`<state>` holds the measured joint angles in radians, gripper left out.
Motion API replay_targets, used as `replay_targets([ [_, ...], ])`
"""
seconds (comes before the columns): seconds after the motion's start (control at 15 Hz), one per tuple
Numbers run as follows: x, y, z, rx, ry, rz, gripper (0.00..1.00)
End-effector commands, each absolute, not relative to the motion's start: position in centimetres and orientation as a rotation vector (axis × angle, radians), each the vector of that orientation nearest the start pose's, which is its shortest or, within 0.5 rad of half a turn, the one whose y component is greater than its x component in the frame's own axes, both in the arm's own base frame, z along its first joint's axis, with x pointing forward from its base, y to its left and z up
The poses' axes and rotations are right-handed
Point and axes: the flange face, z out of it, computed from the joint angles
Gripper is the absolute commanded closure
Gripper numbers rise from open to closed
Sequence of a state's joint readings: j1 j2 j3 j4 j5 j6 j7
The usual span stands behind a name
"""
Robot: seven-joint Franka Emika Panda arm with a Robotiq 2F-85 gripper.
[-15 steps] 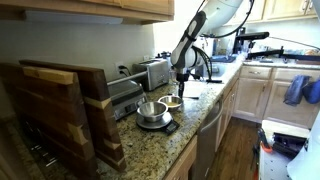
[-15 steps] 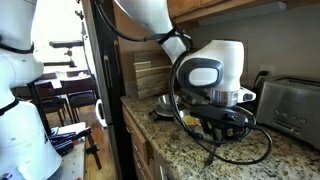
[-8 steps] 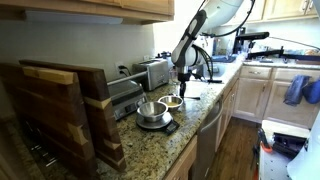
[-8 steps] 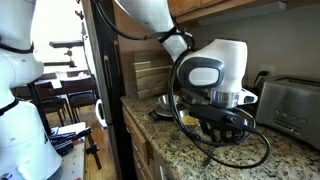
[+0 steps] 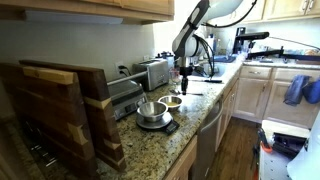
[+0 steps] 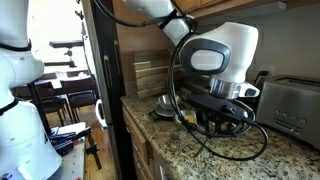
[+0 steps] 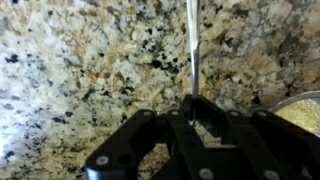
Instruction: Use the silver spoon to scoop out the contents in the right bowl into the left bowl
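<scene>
My gripper (image 7: 196, 108) is shut on the silver spoon (image 7: 192, 50), whose thin handle runs straight up the wrist view over speckled granite. The right bowl (image 7: 300, 106) shows at the lower right edge there, with tan contents (image 7: 306, 118) inside. In an exterior view the gripper (image 5: 184, 76) hangs above the counter, just behind and above the small right bowl (image 5: 172, 102). The larger shiny left bowl (image 5: 149, 108) stands beside it. The spoon's scoop end is out of the wrist view. Up close in an exterior view, the gripper (image 6: 222, 112) hovers over the counter.
The left bowl rests on a black scale (image 5: 157, 125). A toaster (image 5: 153, 72) stands at the back of the granite counter, and wooden cutting boards (image 5: 60, 110) lean nearer the camera. Black cables (image 6: 205, 145) loop under the wrist. The counter's edge drops to the floor.
The arm has lifted, so the gripper and the spoon now sit higher above the counter than a second ago. The grip on the spoon is unchanged.
</scene>
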<state>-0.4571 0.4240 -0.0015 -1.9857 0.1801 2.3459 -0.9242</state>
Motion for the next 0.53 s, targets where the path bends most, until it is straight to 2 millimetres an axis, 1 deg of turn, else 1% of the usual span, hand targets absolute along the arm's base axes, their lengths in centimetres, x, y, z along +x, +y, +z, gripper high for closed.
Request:
replay_targets([
  [0.0,53.7,-26.9,27.9,-2.954,-0.495,-0.044,0.93],
  [0.27,54.1,-26.3,30.6,-2.967,-0.529,-0.054,0.92],
  [0.47,54.5,-25.1,31.6,-2.966,-0.552,-0.042,0.92],
])
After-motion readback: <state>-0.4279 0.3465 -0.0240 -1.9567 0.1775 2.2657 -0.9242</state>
